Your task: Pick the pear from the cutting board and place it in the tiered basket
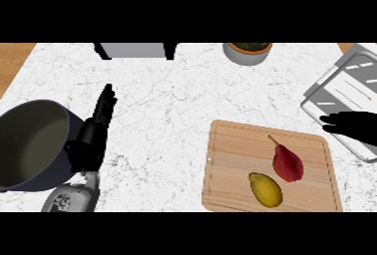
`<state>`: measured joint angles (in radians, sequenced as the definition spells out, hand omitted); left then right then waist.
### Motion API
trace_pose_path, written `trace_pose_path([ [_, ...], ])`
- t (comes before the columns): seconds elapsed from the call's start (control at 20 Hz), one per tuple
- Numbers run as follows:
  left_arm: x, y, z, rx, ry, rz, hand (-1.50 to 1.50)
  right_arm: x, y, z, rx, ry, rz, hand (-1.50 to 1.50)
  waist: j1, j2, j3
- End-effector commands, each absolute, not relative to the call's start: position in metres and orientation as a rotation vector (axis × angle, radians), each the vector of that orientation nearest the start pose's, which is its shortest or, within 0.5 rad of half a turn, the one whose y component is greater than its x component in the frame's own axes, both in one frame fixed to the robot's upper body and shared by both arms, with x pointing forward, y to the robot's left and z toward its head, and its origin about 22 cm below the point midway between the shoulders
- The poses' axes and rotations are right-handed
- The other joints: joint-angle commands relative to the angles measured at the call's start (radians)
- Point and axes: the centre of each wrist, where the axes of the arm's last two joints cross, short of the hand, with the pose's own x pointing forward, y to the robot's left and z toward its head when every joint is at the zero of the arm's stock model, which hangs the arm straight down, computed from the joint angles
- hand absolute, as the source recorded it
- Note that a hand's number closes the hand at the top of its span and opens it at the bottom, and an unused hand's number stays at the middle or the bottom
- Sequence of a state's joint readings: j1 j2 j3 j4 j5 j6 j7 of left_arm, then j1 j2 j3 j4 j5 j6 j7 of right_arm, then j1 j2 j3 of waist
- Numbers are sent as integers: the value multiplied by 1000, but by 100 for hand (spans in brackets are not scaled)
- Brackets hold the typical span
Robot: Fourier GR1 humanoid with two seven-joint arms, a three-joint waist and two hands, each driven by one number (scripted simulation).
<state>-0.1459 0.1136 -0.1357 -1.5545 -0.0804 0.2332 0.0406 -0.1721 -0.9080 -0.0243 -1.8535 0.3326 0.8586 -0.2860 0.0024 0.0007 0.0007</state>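
Hovering with fingers spread apart and holding nothing, right hand (355,127) off past the cutting board (236,149), red pear (287,163) lying down and to its left beside a yellow fruit (266,189), best grabbed gently around its fat middle.

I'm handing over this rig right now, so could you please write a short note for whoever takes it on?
Left hand: open, fingers straight, beside the pot, holding nothing.
Right hand: at the view's right edge over the basket; fingers unclear; no fruit seen in it.
Pear: red, lying on the board, next to a yellow fruit.
Done: nothing yet.
Left: grasp the pear, place it in the basket.
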Motion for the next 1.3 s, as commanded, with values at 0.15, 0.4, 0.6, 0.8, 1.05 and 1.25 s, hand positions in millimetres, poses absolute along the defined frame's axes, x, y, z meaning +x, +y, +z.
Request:
trace_pose_path([
  [0.15,269,208,24,176,-1670,-112,0,261,-358,187,-212,-1328,1806,-150,3,1,0],
  [0.4,271,205,21,178,-1661,-102,0,271,-345,189,-269,-1339,1842,-150,3,0,-1],
  [0.6,258,210,23,182,-1666,-119,0,267,-355,159,-244,-1367,1933,-150,10,1,0],
  [0.8,280,206,37,196,-1661,-105,0,268,-348,160,-297,-1428,1962,-150,0,0,0],
  [1.05,265,201,32,194,-1662,-111,0,258,-327,146,-383,-1420,1892,-150,-4,-2,-1],
  [1.25,283,207,30,187,-1671,-106,0,288,-347,123,-396,-1371,1867,-150,1,1,-1],
])
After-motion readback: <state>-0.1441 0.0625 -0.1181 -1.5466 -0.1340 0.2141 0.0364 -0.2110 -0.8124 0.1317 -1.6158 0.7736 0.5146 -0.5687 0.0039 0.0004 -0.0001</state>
